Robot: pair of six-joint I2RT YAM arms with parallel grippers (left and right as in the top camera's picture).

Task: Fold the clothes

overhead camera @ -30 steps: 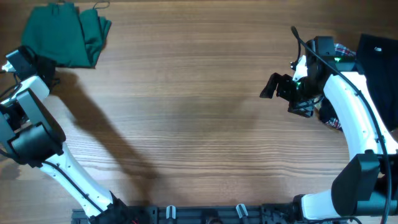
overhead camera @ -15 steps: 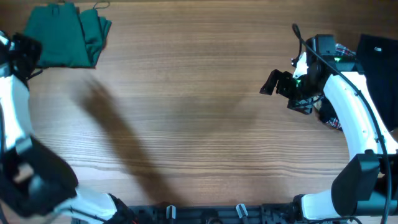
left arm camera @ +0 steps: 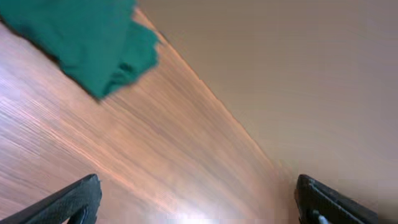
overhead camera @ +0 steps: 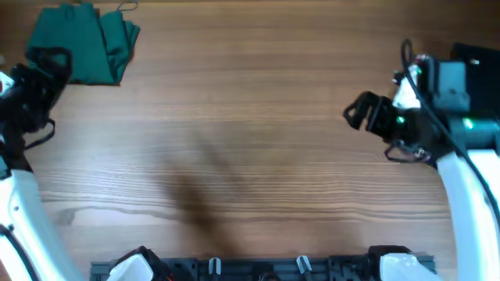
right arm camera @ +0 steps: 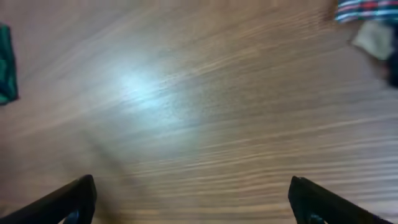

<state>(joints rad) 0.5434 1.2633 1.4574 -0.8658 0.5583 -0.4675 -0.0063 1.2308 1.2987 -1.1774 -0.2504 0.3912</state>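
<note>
Left fingers spread, empty, beside clothes; right fingers spread, empty. Risk: careless sweep drags clothes, fold opens.

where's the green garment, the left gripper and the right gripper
green garment [overhead camera: 78, 51], overhead view, middle of the cloth
left gripper [left arm camera: 198, 190], left wrist view, midway between fingertips
right gripper [right arm camera: 191, 186], right wrist view, midway between fingertips

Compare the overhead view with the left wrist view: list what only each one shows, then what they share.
Only overhead: the right tool, open over the table, and a black garment at the right edge. Only left wrist: a plain beige surface beyond the table's edge. Both: the green clothes near the far left corner, the table itself, and the left tool, open and empty.
</note>
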